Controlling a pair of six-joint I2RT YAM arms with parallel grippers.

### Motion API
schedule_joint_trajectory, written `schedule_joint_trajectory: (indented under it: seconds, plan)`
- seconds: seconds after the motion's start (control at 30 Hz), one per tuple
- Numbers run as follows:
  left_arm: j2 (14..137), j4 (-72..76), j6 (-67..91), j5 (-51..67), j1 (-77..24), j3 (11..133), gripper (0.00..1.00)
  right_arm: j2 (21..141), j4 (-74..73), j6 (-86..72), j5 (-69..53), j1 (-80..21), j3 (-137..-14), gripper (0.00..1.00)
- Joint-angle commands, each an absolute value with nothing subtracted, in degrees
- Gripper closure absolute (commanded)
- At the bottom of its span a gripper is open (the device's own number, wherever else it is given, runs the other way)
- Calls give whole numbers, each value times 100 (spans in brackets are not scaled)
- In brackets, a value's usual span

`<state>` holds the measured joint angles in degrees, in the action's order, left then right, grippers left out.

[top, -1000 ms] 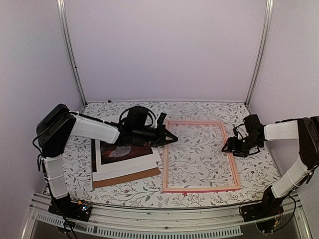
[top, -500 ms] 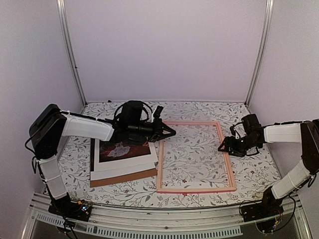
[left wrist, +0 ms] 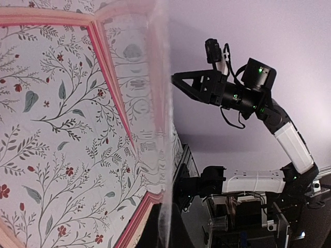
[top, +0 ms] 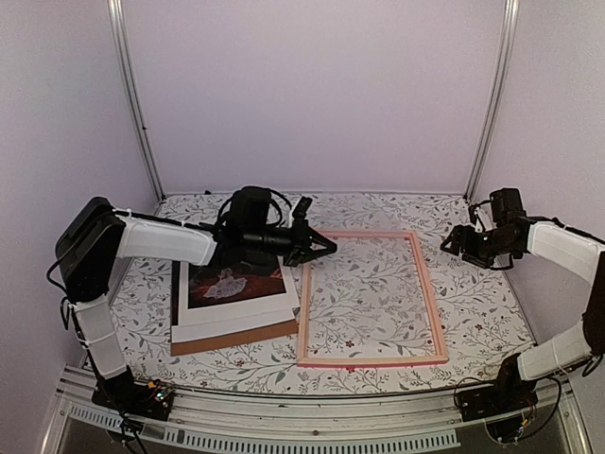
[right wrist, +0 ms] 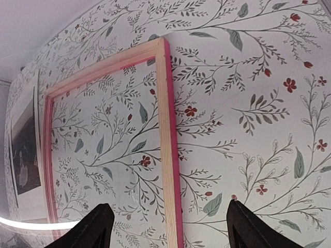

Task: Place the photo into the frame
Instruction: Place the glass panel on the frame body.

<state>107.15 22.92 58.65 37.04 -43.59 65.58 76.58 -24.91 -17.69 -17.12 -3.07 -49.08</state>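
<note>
On the floral bench (top: 473,312), the pink frame (top: 371,360) is lying flat, its left rail just beside the stack (top: 236,333) where the photo (top: 227,284) is resting on top. The left claw (top: 321,248) is hovering closed at the frame's far left corner. The right claw (top: 458,244) is hovering open to the frame's right, gripping nothing. A tug at that corner is probably risking the rail riding onto the stack and skewing the print.
</note>
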Motion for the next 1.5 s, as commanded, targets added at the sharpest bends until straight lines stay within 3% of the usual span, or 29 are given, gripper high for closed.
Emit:
schedule_joint_trajectory:
  seconds: [0.0,0.4,0.77,1.47]
  plan:
    - [10725,2854,6103,3941,-4357,6945,100,7346,-2871,-1595,-1542,208,-5180,21]
    - [11257,3454,6650,4049,-4524,7434,100,7314,-3022,-1442,-1553,550,-5291,21]
    - [12031,3321,6730,4018,-4595,7102,100,7415,-3010,-1418,-1628,580,-5285,21]
    - [11824,1990,5655,3056,-4564,6780,100,7627,-2830,-1398,-1927,571,-4996,22]
